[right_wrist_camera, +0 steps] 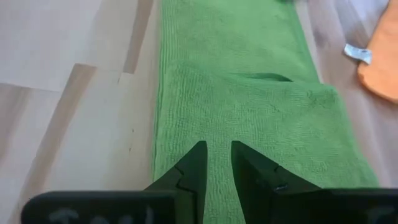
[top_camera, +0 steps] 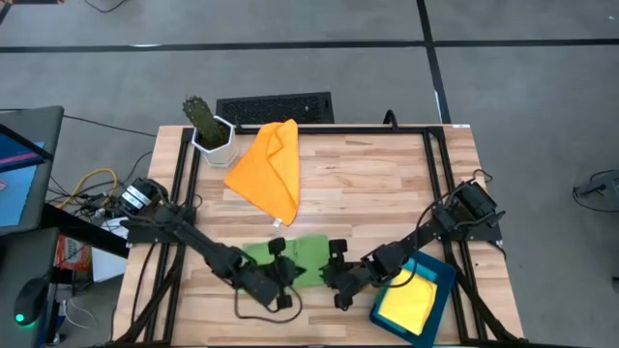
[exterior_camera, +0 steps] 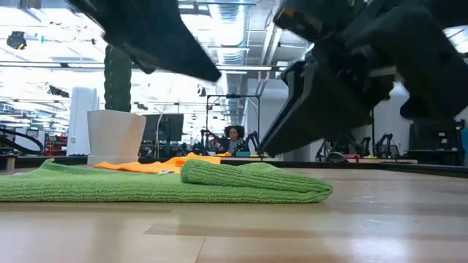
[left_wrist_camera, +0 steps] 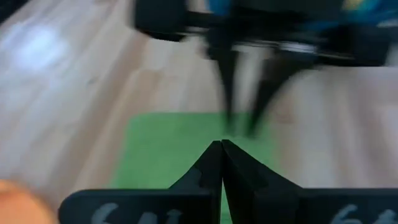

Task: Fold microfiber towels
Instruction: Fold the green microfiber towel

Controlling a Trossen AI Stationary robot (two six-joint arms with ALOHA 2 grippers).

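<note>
3 towels are seen: 1 green towel (top_camera: 290, 259) folded near the counter's (top_camera: 387, 184) front edge, between both sets of fingers; 1 orange towel (top_camera: 271, 166) beyond them; 1 yellow towel (top_camera: 406, 304) in the tray (top_camera: 440, 280). The left gripper (top_camera: 282, 282) fingers are pressed together, empty; the right gripper (top_camera: 334, 275) fingers stand narrowly apart, holding nothing. The green towel stretches on beyond the right fingers.

green towel (top_camera: 290, 257) folded flat near front edge; orange towel (top_camera: 269, 166) crumpled behind; yellow towel (top_camera: 406, 303) in tray.
</note>
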